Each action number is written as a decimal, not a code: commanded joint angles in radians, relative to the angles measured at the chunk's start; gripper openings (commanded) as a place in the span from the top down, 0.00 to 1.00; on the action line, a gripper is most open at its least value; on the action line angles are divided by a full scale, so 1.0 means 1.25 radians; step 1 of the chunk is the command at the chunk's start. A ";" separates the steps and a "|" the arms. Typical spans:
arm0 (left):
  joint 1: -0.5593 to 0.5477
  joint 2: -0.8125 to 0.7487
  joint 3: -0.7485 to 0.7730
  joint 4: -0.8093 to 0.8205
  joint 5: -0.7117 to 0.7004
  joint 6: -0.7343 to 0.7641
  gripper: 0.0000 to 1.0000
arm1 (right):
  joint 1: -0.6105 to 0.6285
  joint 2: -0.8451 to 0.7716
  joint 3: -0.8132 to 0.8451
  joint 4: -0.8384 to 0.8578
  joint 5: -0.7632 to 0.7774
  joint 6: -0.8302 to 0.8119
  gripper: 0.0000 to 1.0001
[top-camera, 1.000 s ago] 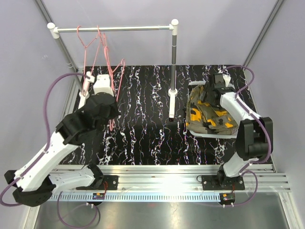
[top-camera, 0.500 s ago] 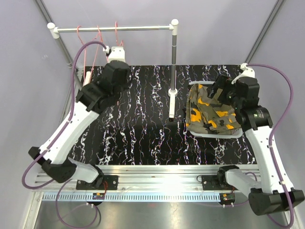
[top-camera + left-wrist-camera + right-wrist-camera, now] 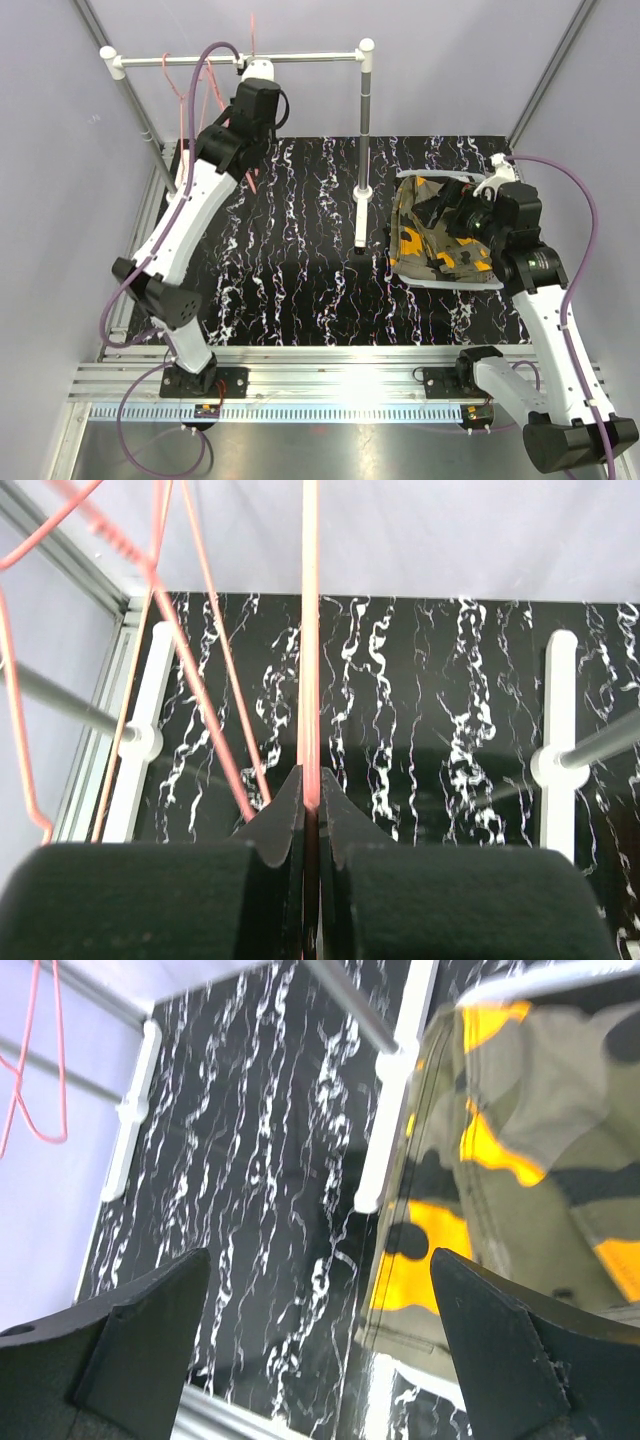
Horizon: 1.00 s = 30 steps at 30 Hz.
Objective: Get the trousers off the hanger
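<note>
One hanger pinched, one camouflage trousers in tray.

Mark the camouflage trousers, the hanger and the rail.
trousers (image 3: 425,250), top view, patterned cloth, left half
hanger (image 3: 310,630), left wrist view, straight upright wire
rail (image 3: 320,57), top view, bare bar toward its right end

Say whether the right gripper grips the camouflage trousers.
No, the right gripper hangs over the camouflage trousers with its jaws spread wide, closed on nothing.
</note>
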 commanded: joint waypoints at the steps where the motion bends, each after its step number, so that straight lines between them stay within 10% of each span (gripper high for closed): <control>1: 0.013 0.050 0.056 -0.001 0.047 0.025 1.00 | 0.003 -0.009 -0.029 0.047 -0.061 0.031 0.00; 30: 0.008 -0.043 -0.226 0.071 0.205 -0.076 1.00 | 0.003 -0.074 0.004 -0.029 -0.073 0.008 0.01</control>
